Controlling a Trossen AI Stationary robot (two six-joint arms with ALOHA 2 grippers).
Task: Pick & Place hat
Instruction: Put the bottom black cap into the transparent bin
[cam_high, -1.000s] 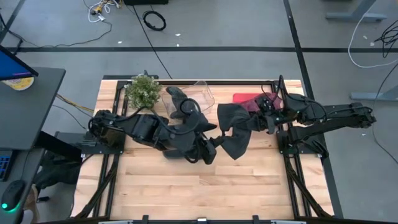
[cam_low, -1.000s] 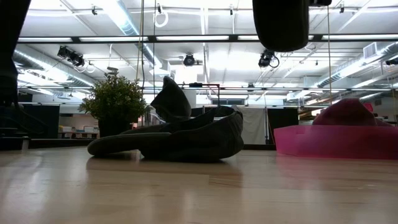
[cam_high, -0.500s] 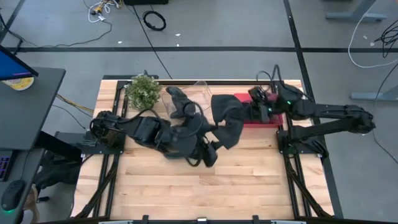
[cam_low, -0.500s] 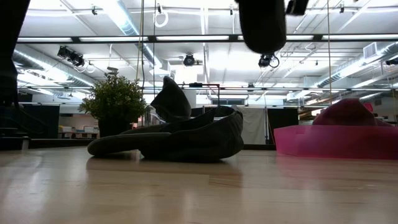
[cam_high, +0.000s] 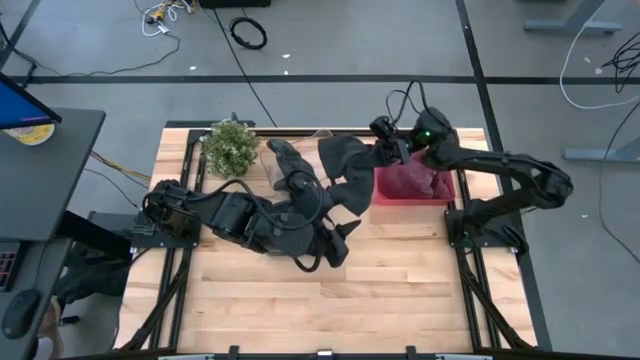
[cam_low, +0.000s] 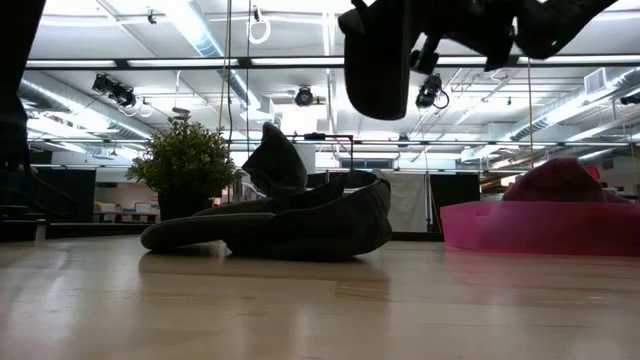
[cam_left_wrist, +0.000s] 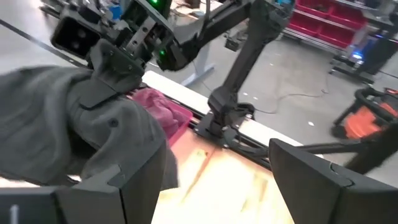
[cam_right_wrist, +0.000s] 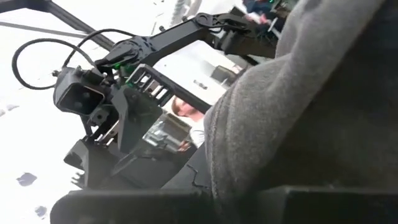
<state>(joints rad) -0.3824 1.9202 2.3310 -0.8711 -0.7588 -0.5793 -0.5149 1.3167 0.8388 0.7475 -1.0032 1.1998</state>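
Note:
My right gripper (cam_high: 378, 152) is shut on a dark grey hat (cam_high: 345, 172) and holds it in the air over the table's far middle, just left of the pink bin (cam_high: 440, 196). The hat also shows high in the low view (cam_low: 385, 60) and in the left wrist view (cam_left_wrist: 74, 124). A maroon hat (cam_high: 410, 180) lies in the bin. A second dark grey hat (cam_low: 290, 215) lies on the table by its brim, near the plant. My left gripper (cam_left_wrist: 217, 186) is open and empty, near the table's middle (cam_high: 335, 243). My right gripper pinches the grey hat's upper edge (cam_left_wrist: 102, 87) between its two fingers, coming from the table's right and roughly level. The hat hangs slack below and to the left of the fingers (cam_high: 340, 180), clear of the table. Its cloth fills the right part of the right wrist view (cam_right_wrist: 311, 112).
A small potted plant (cam_high: 230, 145) stands at the far left corner. A clear container (cam_high: 322, 140) stands at the far edge behind the held hat. The near half of the wooden table (cam_high: 330, 310) is bare.
My right gripper has gone toward the table's far edge and to the left, still shut on the grey hat. The hat has gone with it from in front of the pink bin to the bin's left, and hangs clear throughout.

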